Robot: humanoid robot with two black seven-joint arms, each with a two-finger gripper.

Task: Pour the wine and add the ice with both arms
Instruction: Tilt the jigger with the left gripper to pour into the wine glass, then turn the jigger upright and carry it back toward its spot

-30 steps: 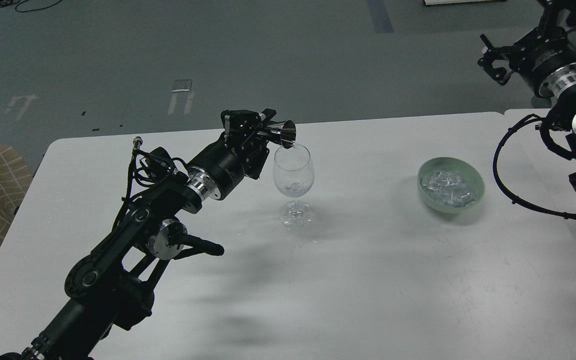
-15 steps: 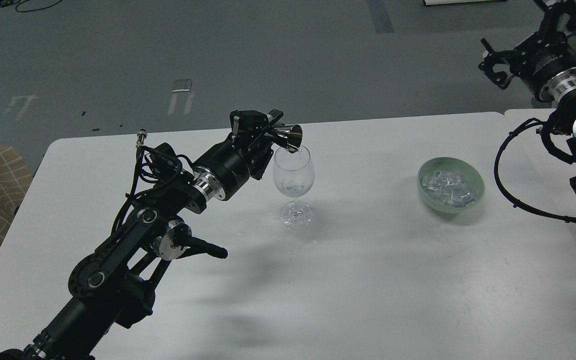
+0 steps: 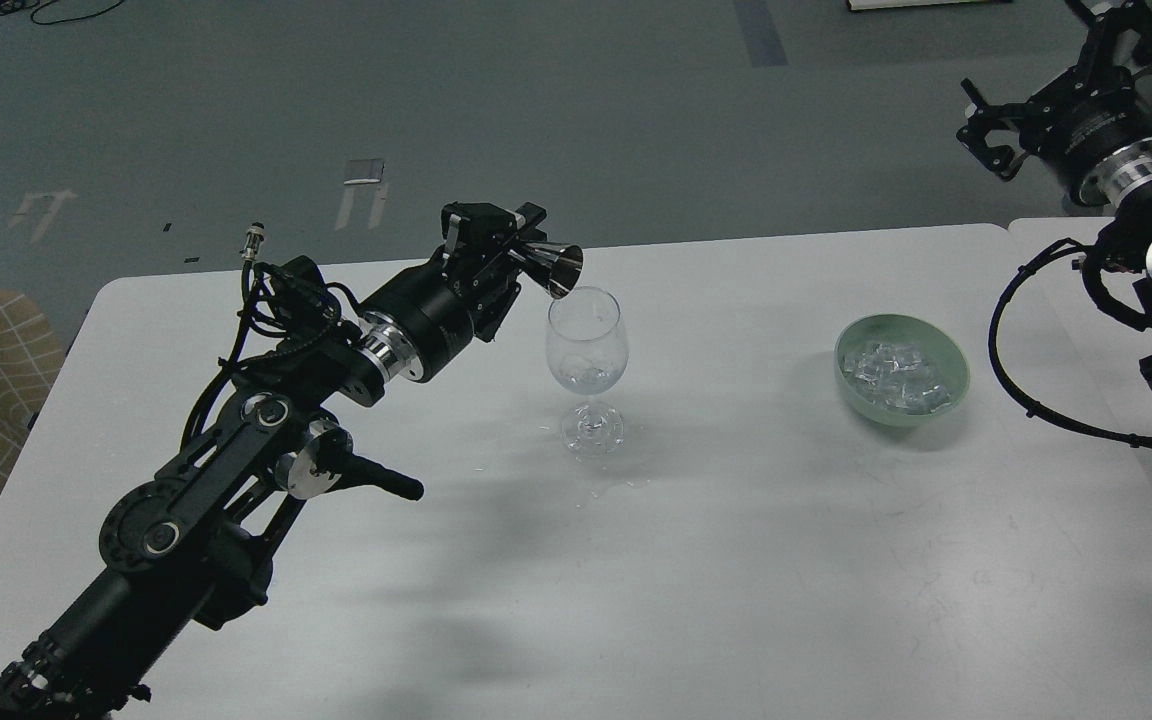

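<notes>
1. We are struggling to make out the wine (image 3: 586, 378): only a faint clear pool is showing low in the bowl of the glass, and we cannot tell its level. Our right arm is running off the right side of the view, and our left arm is leaving at the lower left corner.
2. The clear stemmed wine glass (image 3: 587, 350) is standing upright on the white rectangular tabletop (image 3: 736, 560), nearer the far edge than the near one, roughly midway between the left and right edges.
3. The pale green round bowl (image 3: 951, 385) is sitting well apart from the glass, toward the far right corner, and is holding a heap of small transparent ice cubes (image 3: 898, 375).
4. Our left gripper (image 3: 516, 255) is gripping a small shiny metal cone-shaped measuring cup (image 3: 554, 268), tipped on its side with its mouth just above the glass rim, not touching it.
5. Our right gripper (image 3: 996, 135) is hanging beyond the far right corner, its fingers spread and holding nothing.
</notes>
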